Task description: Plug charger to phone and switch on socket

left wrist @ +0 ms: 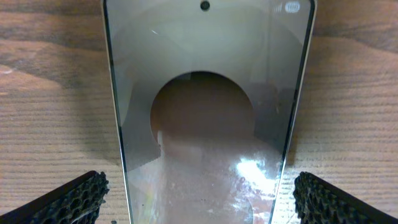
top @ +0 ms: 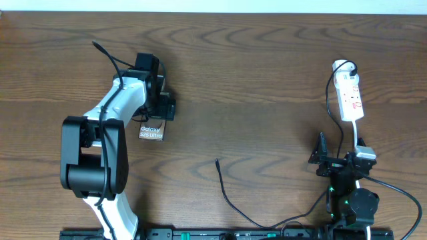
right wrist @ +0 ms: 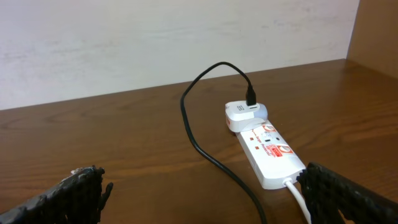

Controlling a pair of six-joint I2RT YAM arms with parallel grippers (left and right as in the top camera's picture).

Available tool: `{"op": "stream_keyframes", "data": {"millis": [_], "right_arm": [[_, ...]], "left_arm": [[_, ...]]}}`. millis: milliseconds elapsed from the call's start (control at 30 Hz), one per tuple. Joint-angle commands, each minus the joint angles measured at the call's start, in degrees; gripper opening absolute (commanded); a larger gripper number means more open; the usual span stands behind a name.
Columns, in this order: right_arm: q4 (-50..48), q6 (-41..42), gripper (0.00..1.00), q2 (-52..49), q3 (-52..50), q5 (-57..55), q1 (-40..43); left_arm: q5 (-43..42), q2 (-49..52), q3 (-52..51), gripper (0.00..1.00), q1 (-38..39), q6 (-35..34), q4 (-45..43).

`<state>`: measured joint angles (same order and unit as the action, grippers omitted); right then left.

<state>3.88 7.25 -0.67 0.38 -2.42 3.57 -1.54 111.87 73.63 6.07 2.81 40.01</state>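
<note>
The phone (top: 151, 131), dark with white "Galaxy S25 Ultra" lettering, lies flat at the left. My left gripper (top: 157, 113) is open over its middle. In the left wrist view the phone's glossy face (left wrist: 205, 124) lies between the spread fingers (left wrist: 199, 205), not touched. The charger's plug tip (top: 217, 161) lies loose at mid-table, and its black cable runs toward the front edge. The white socket strip (top: 351, 99) lies at the far right, with a white adapter and the black cable (right wrist: 205, 143) plugged in. My right gripper (top: 340, 152) is open and empty just short of the strip (right wrist: 267, 152).
The strip's white cord (right wrist: 298, 193) runs back beside my right finger. The black cable loops from the adapter (right wrist: 244, 114) across the wood toward the right arm's base. A pale wall stands behind the table.
</note>
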Motion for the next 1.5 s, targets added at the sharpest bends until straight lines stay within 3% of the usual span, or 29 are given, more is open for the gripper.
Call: {"op": "stream_keyframes", "data": {"millis": [0, 1000, 1467], "right_arm": [[0.2, 0.9, 0.99, 0.4, 0.0, -0.4, -0.3], [0.2, 0.9, 0.99, 0.4, 0.0, -0.4, -0.3], [0.2, 0.9, 0.99, 0.4, 0.0, -0.4, -0.3]], "left_arm": [[0.5, 0.4, -0.3, 0.98, -0.3, -1.2, -0.3], [0.5, 1.2, -5.4, 0.98, -0.3, -1.1, -5.7], [0.5, 1.2, -5.5, 0.98, -0.3, -1.1, -3.5]]}}
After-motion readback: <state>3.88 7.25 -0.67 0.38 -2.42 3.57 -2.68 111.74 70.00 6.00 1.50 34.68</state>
